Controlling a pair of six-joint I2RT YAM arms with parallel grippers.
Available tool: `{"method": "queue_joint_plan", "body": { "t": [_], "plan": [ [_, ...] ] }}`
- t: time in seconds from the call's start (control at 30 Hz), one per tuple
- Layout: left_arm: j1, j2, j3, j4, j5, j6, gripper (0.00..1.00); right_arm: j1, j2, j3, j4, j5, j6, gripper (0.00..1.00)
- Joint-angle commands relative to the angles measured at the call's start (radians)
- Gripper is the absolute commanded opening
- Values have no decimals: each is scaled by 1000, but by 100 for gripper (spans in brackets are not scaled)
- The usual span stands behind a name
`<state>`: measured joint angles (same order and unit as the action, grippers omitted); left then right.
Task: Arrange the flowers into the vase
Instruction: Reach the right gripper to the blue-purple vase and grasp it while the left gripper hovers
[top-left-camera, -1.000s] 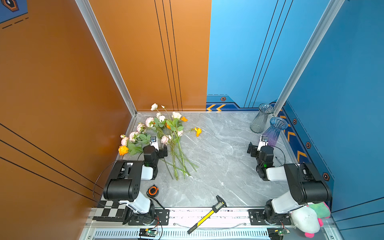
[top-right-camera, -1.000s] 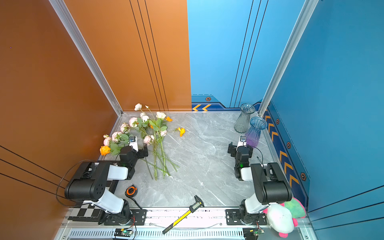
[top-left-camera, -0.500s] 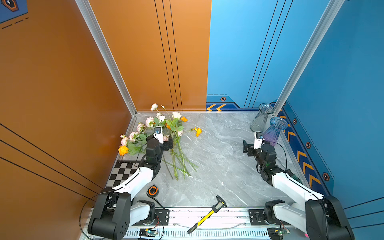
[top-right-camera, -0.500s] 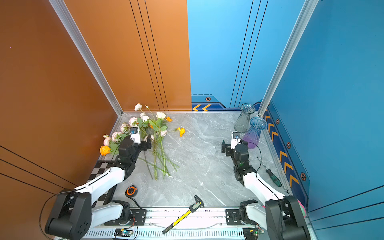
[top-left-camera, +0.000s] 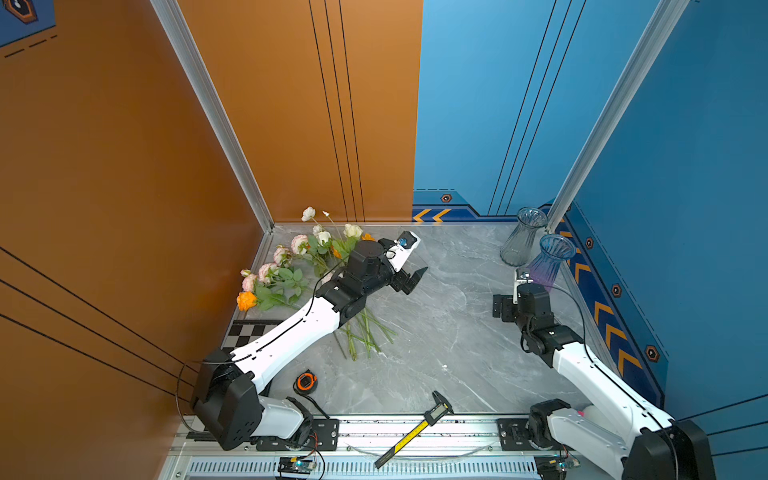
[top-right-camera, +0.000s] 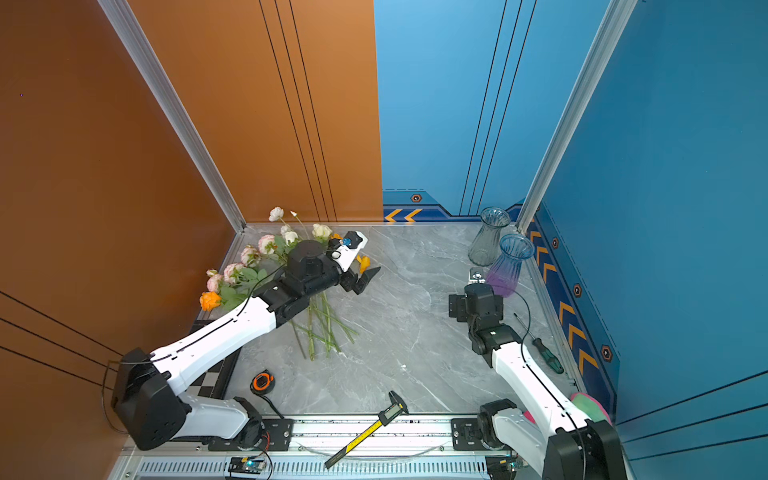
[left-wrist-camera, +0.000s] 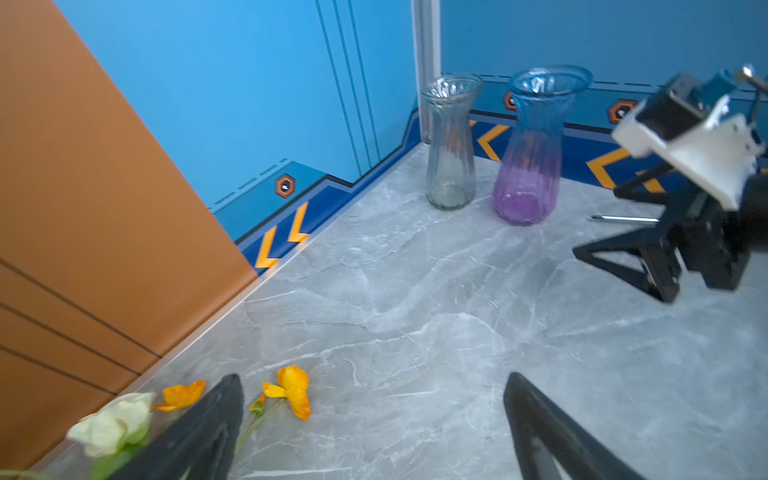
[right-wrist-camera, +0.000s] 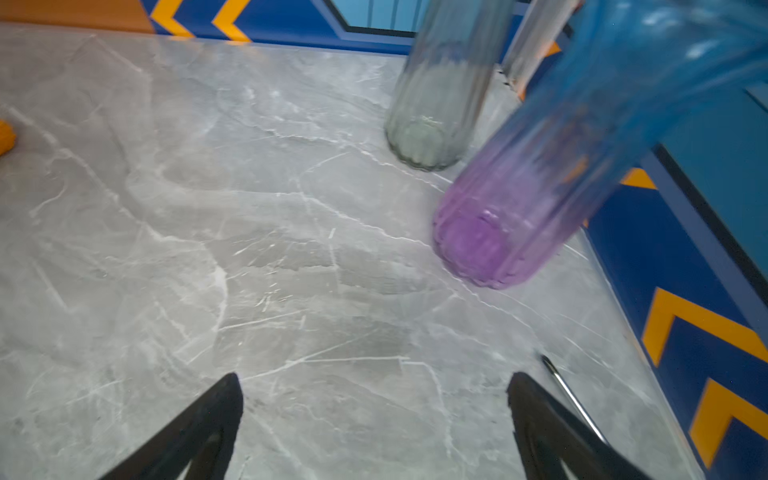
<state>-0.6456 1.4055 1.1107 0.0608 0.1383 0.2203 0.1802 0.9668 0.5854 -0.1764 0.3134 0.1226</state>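
Left claw (top-left-camera: 409, 280) spread wide, empty, over bare marble just past flowers (top-left-camera: 286, 278). Bunch lies flat by orange wall, partly under your left forearm: blooms toward far corner, stems toward near rail. Left arm far nearer. You probably need to bring that claw back onto stems. Right claw (right-wrist-camera: 374, 376) also spread, empty, facing blue-purple vase (top-left-camera: 550, 259). Clear vase (top-left-camera: 521, 239) just beyond. Both upright, empty.

Yellow caliper (top-left-camera: 410, 435), orange tape measure (top-left-camera: 306, 381), green-handled screwdriver (top-right-camera: 547, 355), each well apart.
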Motion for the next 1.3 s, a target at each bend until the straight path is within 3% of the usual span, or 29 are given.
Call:
{"method": "queue_joint_plan", "body": {
  "t": [0.0, 0.17, 0.27, 0.37, 0.43, 0.73, 1.0, 1.27],
  "plan": [
    [-43, 20, -22, -6, 77, -1, 98, -124, -88, 39, -189, 60, 91, 100],
    [-105, 18, -46, -7, 17, -8, 98, -446, -73, 100, -178, -190, 113, 100],
    [-131, 10, -52, -6, 22, -3, 98, -536, -70, 29, 55, -408, 106, 100],
    [-139, 13, -52, 3, 41, -20, 98, -508, -92, -104, 348, -358, 79, 100],
    [-138, 13, -54, 12, 58, -30, 98, -501, -70, -131, 435, -353, 31, 100],
    [-86, -23, -164, 284, 292, -214, 98, -487, 103, -134, 635, -451, -51, 100],
    [-72, -27, -168, 284, 303, -213, 98, -473, 297, -42, 736, -407, -90, 100],
    [-68, -36, -173, 284, 306, -207, 98, -489, 474, 57, 796, -457, -102, 100]
  ]
}}
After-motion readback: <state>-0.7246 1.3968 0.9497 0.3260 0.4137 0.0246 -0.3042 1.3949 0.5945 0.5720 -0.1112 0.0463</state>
